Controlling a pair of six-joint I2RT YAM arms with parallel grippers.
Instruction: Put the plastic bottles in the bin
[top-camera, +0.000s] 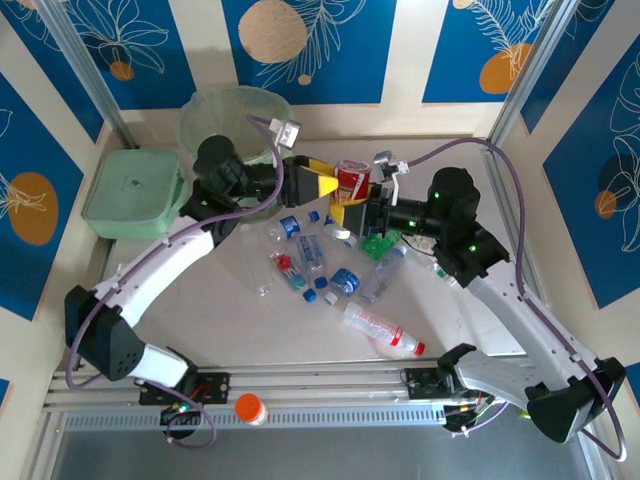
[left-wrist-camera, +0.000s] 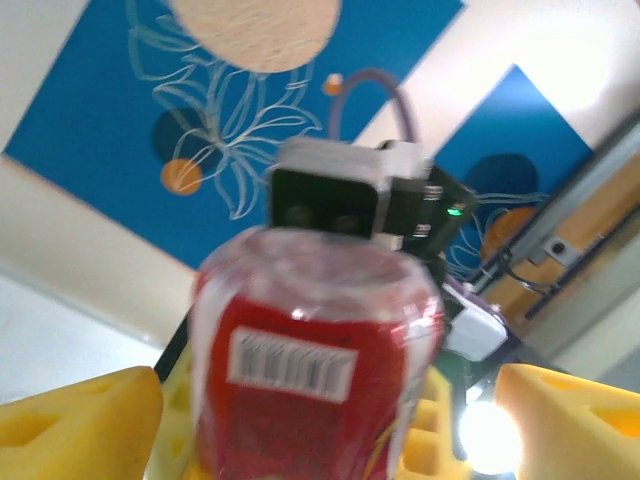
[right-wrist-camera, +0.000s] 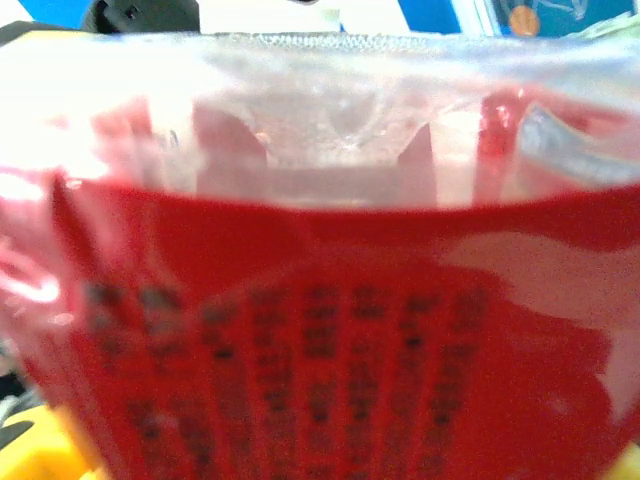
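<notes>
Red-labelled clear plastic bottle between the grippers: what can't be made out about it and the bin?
Right wrist: red-labelled clear plastic bottle too close, label print blurred.
Left wrist: bottom edge cuts off its lower part; barcode digits too small.
Top external: round pale green plastic bin, inside partly hidden by left arm, rest too faint.

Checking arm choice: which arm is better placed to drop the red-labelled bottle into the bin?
Left. The left gripper, open, brackets the red-labelled bottle and sits beside the bin; the right gripper, holding that bottle, is farther away.
</notes>
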